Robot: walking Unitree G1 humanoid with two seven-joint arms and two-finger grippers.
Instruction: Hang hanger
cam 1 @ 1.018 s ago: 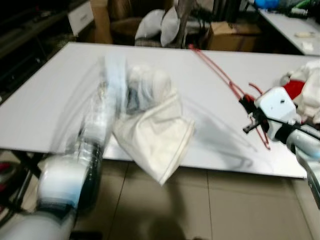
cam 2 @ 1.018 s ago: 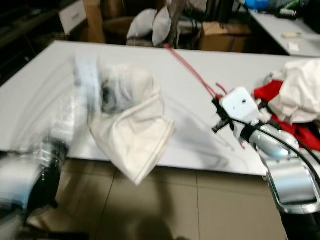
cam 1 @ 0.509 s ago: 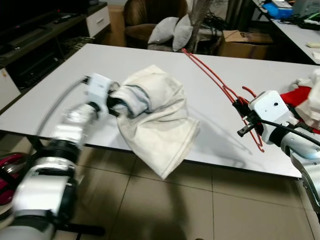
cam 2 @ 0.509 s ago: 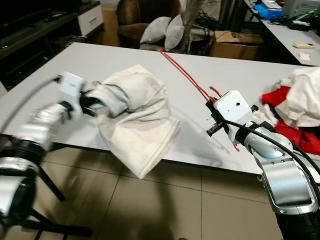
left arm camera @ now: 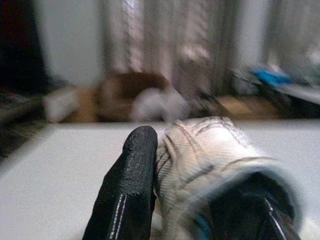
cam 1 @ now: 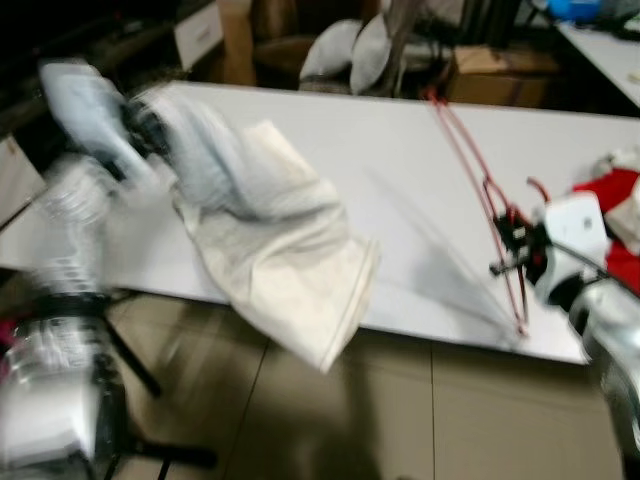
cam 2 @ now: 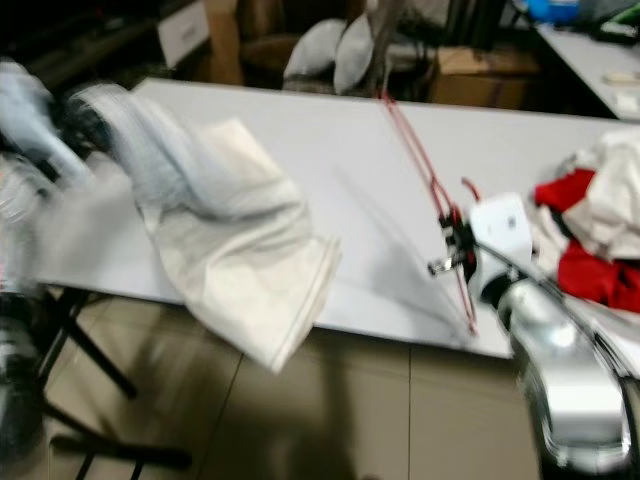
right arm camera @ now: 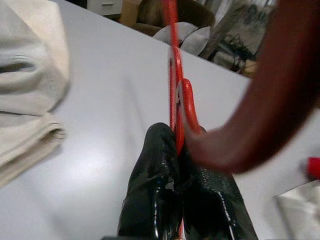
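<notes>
A red wire hanger (cam 1: 480, 185) stands tilted above the white table (cam 1: 400, 160), and my right gripper (cam 1: 512, 243) is shut on it near its hook, at the table's right front edge. The right wrist view has both black fingers (right arm camera: 160, 170) pinched on the red wire (right arm camera: 173, 75). A white garment (cam 1: 275, 240) hangs over the table's front edge, with my left gripper (cam 1: 140, 118) open at its bunched top at the far left, blurred by motion. In the left wrist view a black finger (left arm camera: 127, 195) presses the white cloth (left arm camera: 210, 150).
A heap of red and white clothes (cam 2: 590, 225) lies on the table's right end. Behind the table are grey cushions (cam 1: 350, 45) and a cardboard box (cam 1: 500, 75). Tiled floor (cam 1: 420, 420) runs along the front edge, with black stand legs (cam 2: 90, 400) at left.
My left arm has swung up and to the left, dragging the white garment with it. The right gripper keeps its hold on the hanger, now more upright. The camera has shifted too.
</notes>
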